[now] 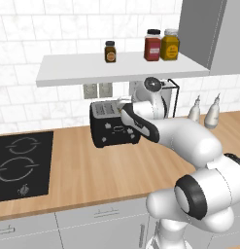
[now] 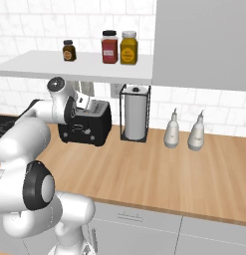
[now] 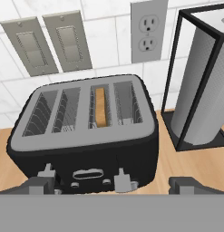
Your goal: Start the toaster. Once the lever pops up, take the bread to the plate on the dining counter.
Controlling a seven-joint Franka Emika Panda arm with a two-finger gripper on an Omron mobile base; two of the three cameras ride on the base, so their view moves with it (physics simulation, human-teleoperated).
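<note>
The black toaster (image 3: pixel 86 136) stands upright on the wood worktop by the tiled wall — silver-rimmed slots up. The bread (image 3: pixel 101 107) — a tan slice — sits sunk in one slot.

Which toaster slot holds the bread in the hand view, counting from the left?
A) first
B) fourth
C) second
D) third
D: in the hand view the tan bread sits in the third of the toaster's four slots from the left; the others show bare wire.
</note>
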